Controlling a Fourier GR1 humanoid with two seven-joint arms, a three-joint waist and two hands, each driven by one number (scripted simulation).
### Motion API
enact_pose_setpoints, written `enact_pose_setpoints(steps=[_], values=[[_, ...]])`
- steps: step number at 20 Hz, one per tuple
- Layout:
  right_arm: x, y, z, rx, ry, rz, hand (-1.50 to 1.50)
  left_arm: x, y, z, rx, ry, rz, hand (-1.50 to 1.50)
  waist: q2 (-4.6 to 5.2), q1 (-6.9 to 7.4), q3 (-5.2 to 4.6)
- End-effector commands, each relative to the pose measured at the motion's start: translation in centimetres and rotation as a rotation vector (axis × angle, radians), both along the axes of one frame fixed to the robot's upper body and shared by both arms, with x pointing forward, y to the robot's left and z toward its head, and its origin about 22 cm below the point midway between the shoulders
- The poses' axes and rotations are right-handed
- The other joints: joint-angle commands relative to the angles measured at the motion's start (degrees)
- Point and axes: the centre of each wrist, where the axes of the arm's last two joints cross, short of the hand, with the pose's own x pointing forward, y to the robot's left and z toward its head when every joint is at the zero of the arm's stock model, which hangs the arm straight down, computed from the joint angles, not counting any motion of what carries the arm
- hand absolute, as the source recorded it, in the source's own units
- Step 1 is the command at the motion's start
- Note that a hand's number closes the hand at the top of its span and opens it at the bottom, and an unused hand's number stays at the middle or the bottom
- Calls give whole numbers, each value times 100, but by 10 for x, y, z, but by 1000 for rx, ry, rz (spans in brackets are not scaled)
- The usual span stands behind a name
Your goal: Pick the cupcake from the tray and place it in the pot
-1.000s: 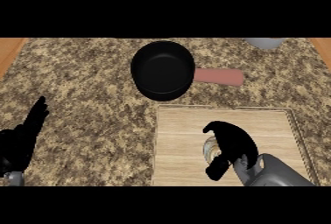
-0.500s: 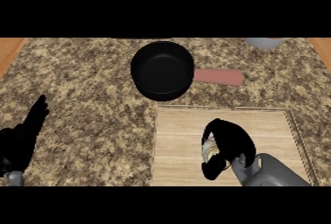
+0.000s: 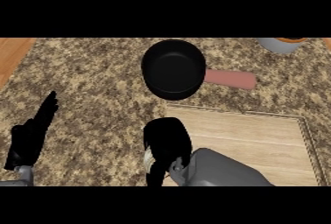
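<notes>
1. Our right hand point(image 3: 167, 142) curls over the tray's point(image 3: 258, 140) left edge, clasping the pale cupcake point(image 3: 149, 157).
2. The black pot point(image 3: 173, 69) sits beyond, apart.
3. Our left hand point(image 3: 32, 133) rests, fingers straight.

We find no writing, label, brand, number or sign that can be read anywhere here. The pot point(image 3: 173, 69), the tray point(image 3: 258, 138) and the counter point(image 3: 97, 83) bear none (the counter carries only its speckled stone pattern).
</notes>
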Motion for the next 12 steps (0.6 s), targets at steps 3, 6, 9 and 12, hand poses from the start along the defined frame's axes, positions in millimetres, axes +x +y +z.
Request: enact_pose_setpoints(steps=[3,6,9,12], values=[[2,66,26,-91,-264,74,150,3,-7,-3,14,10,-28,0,2,156,5],[5,81,69,-70,-443,54,150,9,2,1,15,9,9,0,-30,-15,6],[-9,88,87,-6,-615,-7,150,5,-8,2,-3,19,24,0,-106,-130,17],[-3,98,124,33,-753,-80,150,6,11,6,3,7,23,0,-93,-130,8]])
